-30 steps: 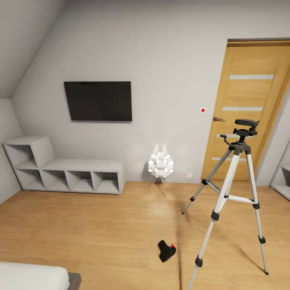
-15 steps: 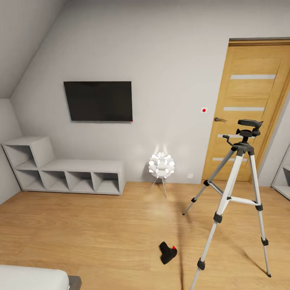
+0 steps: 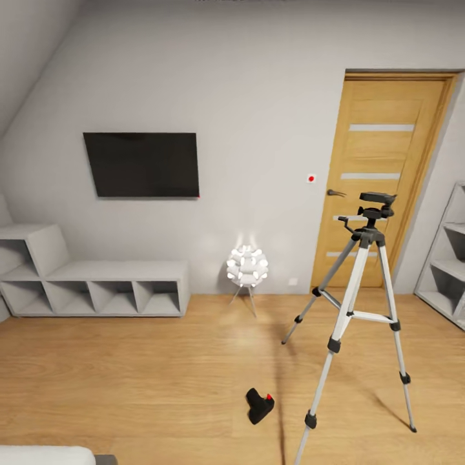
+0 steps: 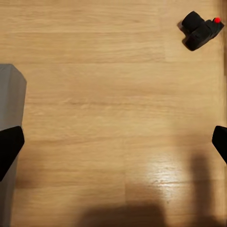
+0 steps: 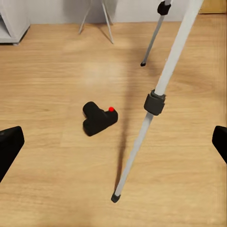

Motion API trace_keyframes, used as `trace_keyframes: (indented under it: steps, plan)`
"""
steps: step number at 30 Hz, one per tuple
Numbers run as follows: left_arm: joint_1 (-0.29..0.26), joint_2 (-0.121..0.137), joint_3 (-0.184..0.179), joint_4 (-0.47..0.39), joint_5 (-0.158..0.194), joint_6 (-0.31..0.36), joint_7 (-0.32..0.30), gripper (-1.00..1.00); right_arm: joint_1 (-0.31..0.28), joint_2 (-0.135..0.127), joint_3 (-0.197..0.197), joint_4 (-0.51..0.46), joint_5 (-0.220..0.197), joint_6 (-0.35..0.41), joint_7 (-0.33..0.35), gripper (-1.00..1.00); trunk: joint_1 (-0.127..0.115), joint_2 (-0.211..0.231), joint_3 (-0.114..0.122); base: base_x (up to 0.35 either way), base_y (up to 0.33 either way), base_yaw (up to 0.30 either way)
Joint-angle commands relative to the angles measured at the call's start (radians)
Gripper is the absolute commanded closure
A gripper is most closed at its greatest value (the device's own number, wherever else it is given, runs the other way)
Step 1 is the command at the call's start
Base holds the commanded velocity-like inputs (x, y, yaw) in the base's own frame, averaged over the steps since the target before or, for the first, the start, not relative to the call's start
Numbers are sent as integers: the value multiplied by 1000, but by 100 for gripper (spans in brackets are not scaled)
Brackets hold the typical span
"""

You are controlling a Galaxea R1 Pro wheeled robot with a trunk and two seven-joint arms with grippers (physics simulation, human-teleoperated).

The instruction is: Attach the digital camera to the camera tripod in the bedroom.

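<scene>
Item: digital camera [image 3: 259,405]. Black body with red button, lying on the light wood floor [image 3: 129,368] at lower centre of the head view, just left of the tripod's nearest leg; untouched. In the left wrist view it sat in the upper right corner, in the right wrist view near centre.

Item: camera tripod [image 3: 361,310]. Stood upright at right of the head view, before the wooden door [image 3: 387,174]; its black pan head [image 3: 376,205] was bare.

Item: left gripper [image 4: 113,142]. Fingers [image 4: 9,146] apart, nothing between them.

Item: right gripper [image 5: 113,142]. Fingers [image 5: 10,142] apart, nothing between them.

Progress: robot in the bedroom, both task items in sight. Remaining, by judgement: approach, pick up camera, seat it on the pan head.
</scene>
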Motion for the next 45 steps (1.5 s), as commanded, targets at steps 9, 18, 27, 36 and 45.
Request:
trace_keyframes:
  steps: [9, 18, 27, 36, 45]
  plan:
    - [0, 0, 1, -3, 2, -1, -4, -100, 0, 0, 0, 0, 0, -2, -1, -100, 0, 0, 2, 0, 0, -58]
    - [0, 0, 0, -7, 3, 0, -5, -100, 0, 0, 0, 0, 0, -2, -1, -100, 0, 0, 2, 0, 0, -2]
    - [0, 0, -1, -7, 3, 0, -5, -100, 0, 0, 0, 0, 0, -2, -1, -100, 12, -21, -7, 0, 0, 0]
    - [0, -2, -1, -99, 3, 2, -4, -100, 0, 10, 2, -47, 6, -5, -2, -100, 15, -28, -10, 0, 0, 0]
    - [-7, -43, -2, -321, 4, 17, 1, -100, 0, 75, 45, -394, 15, 54, -9, -100, 15, -28, -10, 0, 0, 0]
